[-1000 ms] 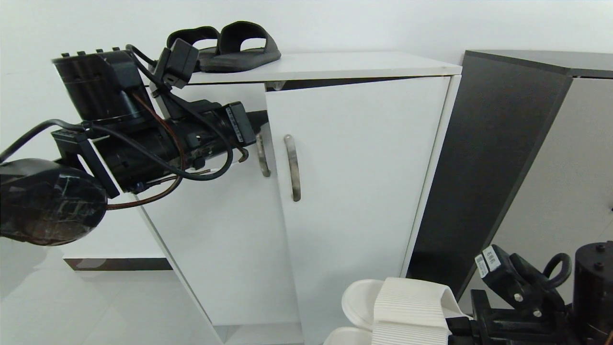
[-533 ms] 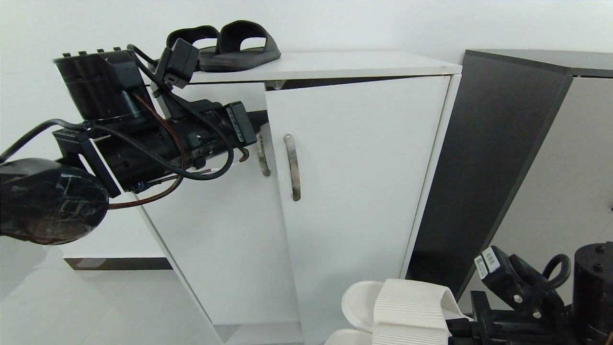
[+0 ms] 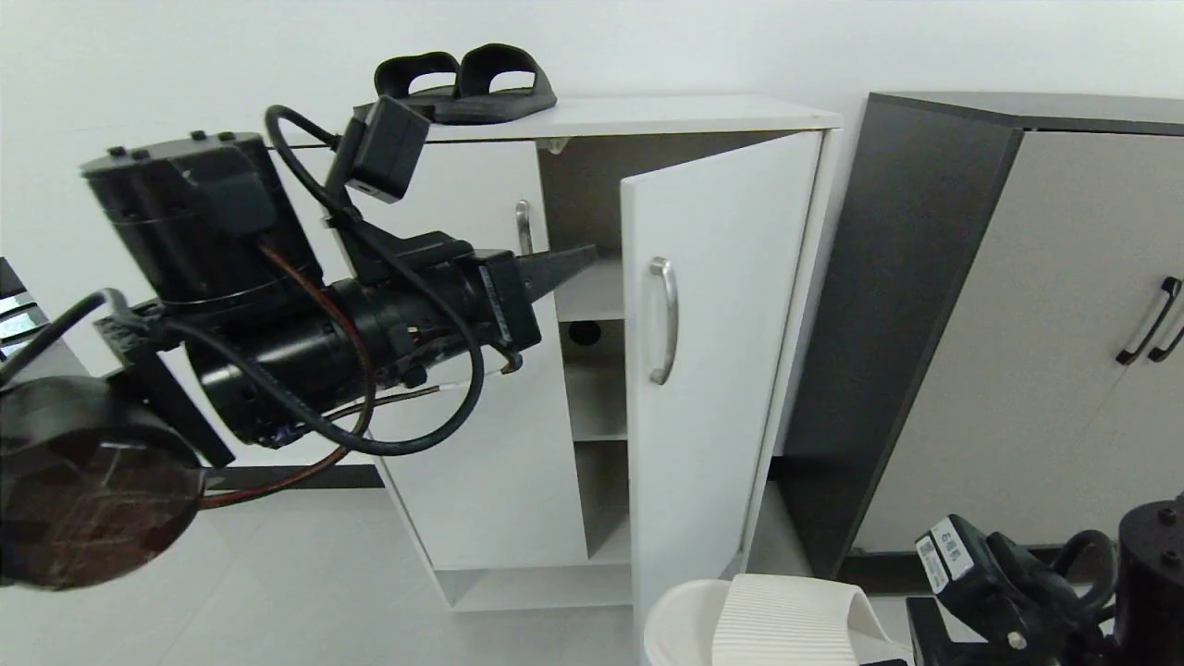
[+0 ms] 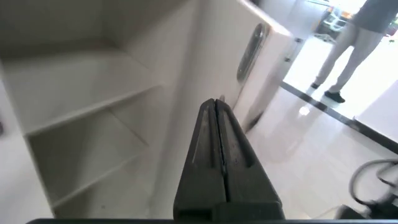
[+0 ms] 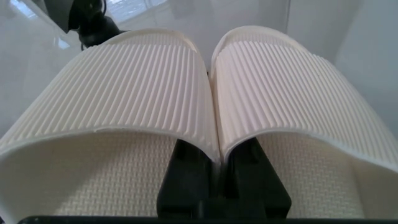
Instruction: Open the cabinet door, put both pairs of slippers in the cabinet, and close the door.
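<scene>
The white two-door cabinet (image 3: pixel 647 113) stands with its right-hand door (image 3: pixel 712 388) swung partly outward, exposing the bare inner shelves (image 3: pixel 592 294). The left gripper (image 3: pixel 585 255) hangs in the gap beside that door's edge, its fingers pressed flat together with nothing between them. Whether it touches the door cannot be told. The pair of black rubber slippers (image 3: pixel 472 81) rests on the cabinet top. The pair of white ribbed foam slippers (image 5: pixel 143 87) is held low in front of the door, side by side, by the right gripper (image 5: pixel 219 180), whose fingers pinch the two inner side walls together. To finish the opening well, the door probably needs pushing wider from its inner face. The white pair could then pass level onto a shelf without catching the curved metal handle (image 3: pixel 660 319). White stickers (image 3: pixel 943 548) on the right arm carry print too small to read.
</scene>
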Available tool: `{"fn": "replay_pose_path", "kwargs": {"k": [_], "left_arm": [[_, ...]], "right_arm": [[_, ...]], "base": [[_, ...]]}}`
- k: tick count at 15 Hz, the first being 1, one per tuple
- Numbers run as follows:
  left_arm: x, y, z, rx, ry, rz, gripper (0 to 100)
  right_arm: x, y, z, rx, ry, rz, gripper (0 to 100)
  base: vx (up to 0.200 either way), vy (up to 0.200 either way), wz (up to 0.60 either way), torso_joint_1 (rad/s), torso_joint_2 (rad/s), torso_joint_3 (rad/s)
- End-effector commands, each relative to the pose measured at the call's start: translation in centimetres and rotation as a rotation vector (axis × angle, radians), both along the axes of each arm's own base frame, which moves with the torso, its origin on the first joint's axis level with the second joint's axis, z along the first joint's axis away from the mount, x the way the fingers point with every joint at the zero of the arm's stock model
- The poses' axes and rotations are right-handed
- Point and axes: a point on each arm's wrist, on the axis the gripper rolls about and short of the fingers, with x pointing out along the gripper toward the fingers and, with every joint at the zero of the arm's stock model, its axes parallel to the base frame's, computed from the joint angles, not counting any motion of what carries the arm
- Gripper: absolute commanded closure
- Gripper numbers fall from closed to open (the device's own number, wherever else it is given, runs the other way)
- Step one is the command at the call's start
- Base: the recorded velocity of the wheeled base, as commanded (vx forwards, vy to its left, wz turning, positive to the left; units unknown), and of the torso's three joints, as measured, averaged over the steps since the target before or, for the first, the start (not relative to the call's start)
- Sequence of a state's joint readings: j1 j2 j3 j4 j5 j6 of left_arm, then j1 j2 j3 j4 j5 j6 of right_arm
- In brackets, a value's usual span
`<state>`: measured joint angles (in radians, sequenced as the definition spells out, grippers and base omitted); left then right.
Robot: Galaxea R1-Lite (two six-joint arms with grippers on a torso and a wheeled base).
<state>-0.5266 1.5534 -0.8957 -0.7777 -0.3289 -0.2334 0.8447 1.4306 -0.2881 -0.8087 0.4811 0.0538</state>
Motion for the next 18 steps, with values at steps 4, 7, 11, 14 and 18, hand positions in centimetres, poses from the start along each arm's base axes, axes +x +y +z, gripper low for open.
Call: {"fn": "replay_pose_path", "kwargs": {"k": [4, 7, 11, 14, 18], "left_arm": [[-1.9, 1.9, -0.5, -0.006, 0.0, 0.031, 100], [-2.8, 2.4, -1.2, -0.014, -0.016, 0.037, 100], [-6.6, 6.2, -2.2, -0.007, -0.041, 0.261, 100], [-11.8, 10.6, -4.4, 0.078, -0.028, 0.711, 100], [-19.1, 14.9, -7.5, 0.122, 0.084, 1.063, 100]], "right_arm": [[-0.3, 0.2, 0.1, 0.008, -0.003, 0.02, 100], [-0.4, 0.1, 0.3, 0.018, -0.009, 0.026, 100], [0.2, 0.8, 1.4, 0.057, 0.0, 0.006, 100], [1.8, 2.7, 4.4, 0.151, 0.197, -0.188, 100], [4.3, 5.2, 4.4, 0.046, 0.149, -0.515, 100]], "base": [[0.0, 0.0, 0.0, 0.0, 0.0, 0.0], [0.0, 0.0, 0.0, 0.0, 0.0, 0.0], [0.0, 0.0, 0.0, 0.0, 0.0, 0.0], [0.0, 0.0, 0.0, 0.0, 0.0, 0.0], [0.0, 0.0, 0.0, 0.0, 0.0, 0.0]]}}
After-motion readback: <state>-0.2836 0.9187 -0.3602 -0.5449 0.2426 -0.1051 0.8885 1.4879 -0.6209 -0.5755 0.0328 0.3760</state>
